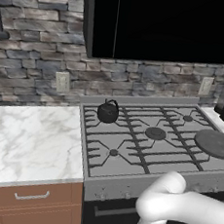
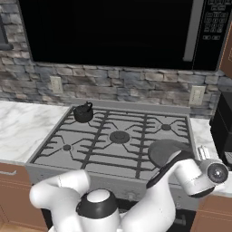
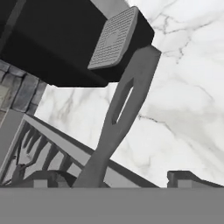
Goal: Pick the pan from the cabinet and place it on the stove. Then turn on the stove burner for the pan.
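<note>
The dark-grey pan [image 1: 213, 143] sits on the stove's [image 1: 145, 137] front right burner; the right base view shows the pan [image 2: 163, 150] partly hidden behind my white arm. In the hand view its straight handle [image 3: 120, 109] reaches out over the marble counter [image 3: 183, 87]. My gripper [image 3: 117, 179] is open, and its two dark fingertips [image 3: 43, 178] stand wide apart on either side of the handle's base, not touching it. A sliver of the reddish-brown cabinet [image 2: 228, 50] shows at the top right edge.
A small black kettle [image 1: 108, 111] stands on the back left grate. A black microwave [image 2: 113, 31] hangs over the stove. A black appliance [image 3: 65, 43] stands on the counter right of the stove, close to the pan handle. Marble counter [image 1: 28, 139] lies left.
</note>
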Motion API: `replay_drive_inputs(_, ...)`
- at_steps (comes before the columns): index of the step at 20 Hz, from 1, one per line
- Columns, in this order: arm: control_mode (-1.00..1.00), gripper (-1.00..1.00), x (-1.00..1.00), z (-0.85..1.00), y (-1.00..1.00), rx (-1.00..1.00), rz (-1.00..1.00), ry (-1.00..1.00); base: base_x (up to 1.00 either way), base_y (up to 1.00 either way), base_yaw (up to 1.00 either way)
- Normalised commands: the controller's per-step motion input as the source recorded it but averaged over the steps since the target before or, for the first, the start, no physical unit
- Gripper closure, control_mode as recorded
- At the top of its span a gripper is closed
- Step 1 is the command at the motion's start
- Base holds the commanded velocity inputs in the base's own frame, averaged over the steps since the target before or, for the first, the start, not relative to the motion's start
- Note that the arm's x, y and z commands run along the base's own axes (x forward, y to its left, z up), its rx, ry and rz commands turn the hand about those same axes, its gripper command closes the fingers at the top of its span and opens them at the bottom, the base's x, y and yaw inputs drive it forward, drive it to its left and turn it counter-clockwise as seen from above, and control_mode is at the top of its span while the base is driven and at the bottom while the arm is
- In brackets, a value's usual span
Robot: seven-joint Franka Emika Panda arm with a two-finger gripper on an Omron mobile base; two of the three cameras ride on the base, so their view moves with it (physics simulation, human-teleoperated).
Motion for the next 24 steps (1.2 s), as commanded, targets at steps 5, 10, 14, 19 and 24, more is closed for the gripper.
replay_drive_inputs(5, -1.00, -1.00, -0.51, 0.31, 0.00, 0.05, 0.00, 0.00, 0.00, 0.00, 0.00)
replay_drive_inputs(10, -1.00, -1.00, -0.47, 0.05, 0.09, 0.03, 0.00, 0.00, 0.00, 0.00, 0.00)
replay_drive_inputs(14, -1.00, -1.00, -0.39, 0.00, 0.29, 0.03, 0.00, 0.00, 0.00, 0.00, 0.00)
replay_drive_inputs(19, -1.00, -1.00, -0.38, 0.00, 0.31, 0.03, 0.00, 0.00, 0.00, 0.00, 0.00)
replay_drive_inputs(24, -1.00, -1.00, -0.38, 0.00, 0.34, 0.04, 0.00, 0.00, 0.00, 0.00, 0.00)
